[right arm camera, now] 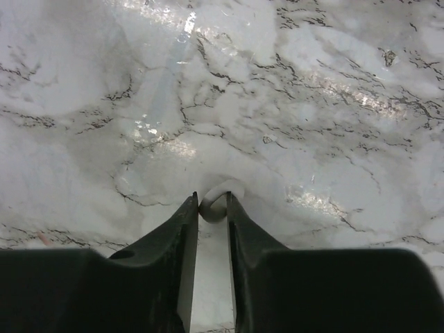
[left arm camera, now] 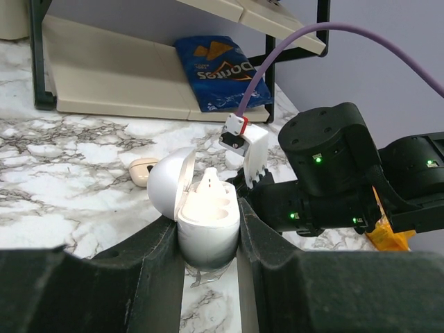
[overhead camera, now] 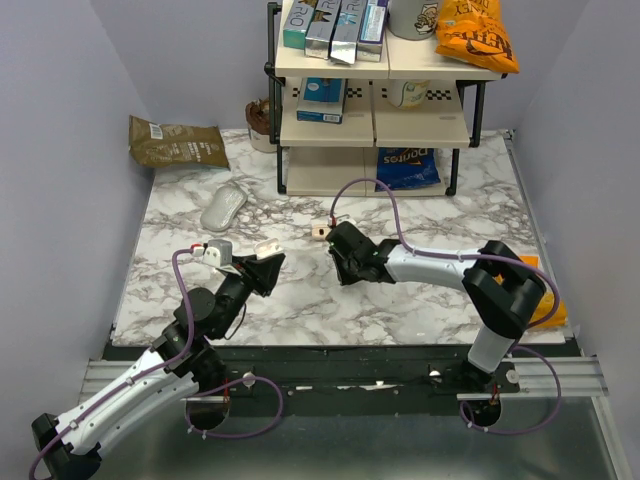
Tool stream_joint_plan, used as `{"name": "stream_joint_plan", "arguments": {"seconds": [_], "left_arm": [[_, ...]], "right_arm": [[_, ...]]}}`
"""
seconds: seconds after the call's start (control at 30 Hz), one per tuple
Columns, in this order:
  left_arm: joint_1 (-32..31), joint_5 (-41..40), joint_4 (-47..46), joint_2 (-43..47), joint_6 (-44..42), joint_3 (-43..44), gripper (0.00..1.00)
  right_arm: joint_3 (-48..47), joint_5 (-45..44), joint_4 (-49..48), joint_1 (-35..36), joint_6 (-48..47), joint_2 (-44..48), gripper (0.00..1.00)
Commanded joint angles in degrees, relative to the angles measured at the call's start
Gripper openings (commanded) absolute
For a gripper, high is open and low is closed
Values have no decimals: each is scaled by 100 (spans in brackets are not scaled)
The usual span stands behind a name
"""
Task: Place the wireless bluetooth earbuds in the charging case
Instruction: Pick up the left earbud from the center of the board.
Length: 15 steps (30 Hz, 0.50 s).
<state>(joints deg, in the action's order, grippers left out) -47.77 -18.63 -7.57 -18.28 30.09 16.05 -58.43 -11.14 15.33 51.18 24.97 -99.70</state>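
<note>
My left gripper (left arm camera: 208, 239) is shut on the white charging case (left arm camera: 207, 220) and holds it upright well above the table. Its lid (left arm camera: 165, 184) is swung open to the left and the two sockets show. In the top view this gripper (overhead camera: 268, 254) is left of centre with the case (overhead camera: 267, 246) in it. A small beige object (left arm camera: 143, 171) lies on the marble beyond the case. My right gripper (right arm camera: 212, 205) is closing on a small pale earbud (right arm camera: 220, 192), low over the marble. In the top view it (overhead camera: 341, 268) is just right of the case.
A white computer mouse (overhead camera: 223, 208) lies at the back left, with a brown bag (overhead camera: 176, 142) behind it. A shelf rack (overhead camera: 372, 110) stands at the back with a blue Doritos bag (overhead camera: 407, 167) on its bottom shelf. An orange item (overhead camera: 552, 305) sits at the right edge.
</note>
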Motion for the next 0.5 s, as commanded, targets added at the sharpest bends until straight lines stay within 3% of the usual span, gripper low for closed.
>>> {"name": "stream_joint_plan", "arguments": {"seconds": [0.0, 0.13, 0.27, 0.47], "left_arm": [[-31, 35, -86, 62, 32, -6, 0], [-31, 35, -86, 71, 24, 3, 0], [-31, 35, -69, 79, 32, 21, 0], [-31, 123, -60, 71, 50, 91, 0]], "right_arm": [[7, -284, 444, -81, 69, -199, 25], [104, -380, 453, -82, 69, -85, 1], [376, -223, 147, -90, -141, 415, 0], [869, 962, -373, -82, -940, 2356, 0]]}}
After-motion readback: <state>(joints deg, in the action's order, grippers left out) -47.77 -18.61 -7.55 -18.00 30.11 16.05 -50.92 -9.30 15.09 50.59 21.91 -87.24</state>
